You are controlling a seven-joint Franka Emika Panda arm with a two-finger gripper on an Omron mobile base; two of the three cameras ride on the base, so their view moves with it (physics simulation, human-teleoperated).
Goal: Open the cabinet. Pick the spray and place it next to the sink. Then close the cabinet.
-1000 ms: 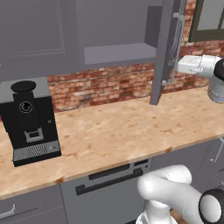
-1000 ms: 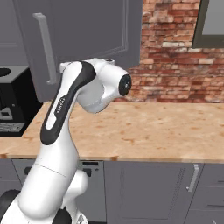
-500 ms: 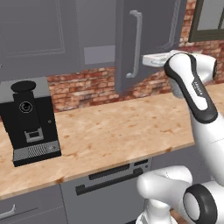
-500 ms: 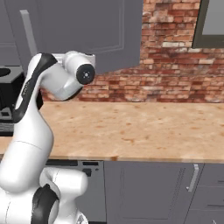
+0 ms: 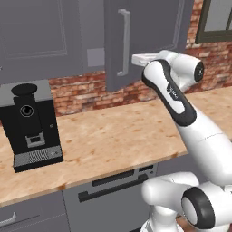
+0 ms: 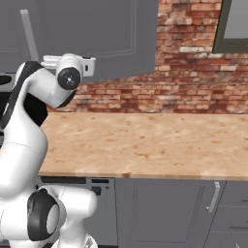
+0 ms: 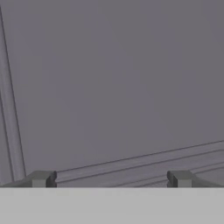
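Note:
The cabinet (image 5: 149,36) is a tall dark-grey door with a vertical silver bar handle (image 5: 123,43). It looks swung out from the wall row, its lower edge slanting over the brick. My gripper (image 5: 137,59) is raised against the door's lower part, right of the handle. In the hand view the gripper (image 7: 110,179) is open, its fingertips (image 7: 41,178) wide apart with nothing between them, facing a flat grey cabinet panel (image 7: 113,87) at close range. From the right base view the hand (image 6: 80,64) sits level with the cabinet's lower edge, the handle (image 6: 29,38) to its left. The spray and the sink are out of view.
A black coffee machine (image 5: 29,124) stands on the wooden counter (image 5: 113,136) at the left. Red brick wall (image 6: 193,63) backs the counter, with a window (image 5: 217,20) at the upper right. Grey drawer fronts with a black handle (image 5: 113,183) lie below the counter edge.
Both base views have held still, so the camera has not moved. The arm has folded and swung left, bringing the hand from the door's edge up against its face. The jaws stayed open.

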